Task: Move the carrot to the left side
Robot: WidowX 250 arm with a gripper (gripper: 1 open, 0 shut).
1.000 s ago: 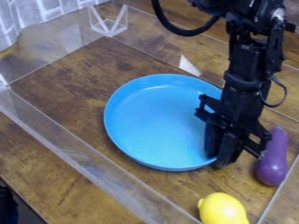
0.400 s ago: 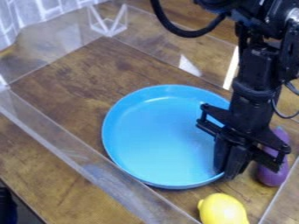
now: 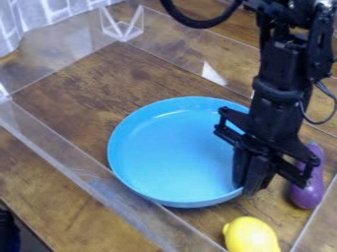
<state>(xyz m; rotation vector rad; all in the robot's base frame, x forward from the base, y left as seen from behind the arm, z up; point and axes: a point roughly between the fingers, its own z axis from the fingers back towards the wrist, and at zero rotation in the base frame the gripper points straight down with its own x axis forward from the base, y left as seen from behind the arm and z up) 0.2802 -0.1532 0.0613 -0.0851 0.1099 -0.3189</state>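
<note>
No carrot shows in the camera view; it is hidden or out of view. My black gripper (image 3: 257, 184) points straight down at the near right rim of a blue plate (image 3: 158, 148). Its fingers are together on that rim, and the plate has been shifting along with them. The dark arm rises from the gripper to the upper right and hides part of the plate's right side.
A purple eggplant (image 3: 306, 177) lies just right of the gripper. A yellow lemon (image 3: 253, 236) sits at the front, below the plate. Clear acrylic walls (image 3: 53, 148) border the wooden table on the left and front. A clear stand (image 3: 121, 20) is at the back.
The fingers closed on the plate's right rim. Gripper and plate then shifted together toward the front and slightly left, with the rim lifted a little.
</note>
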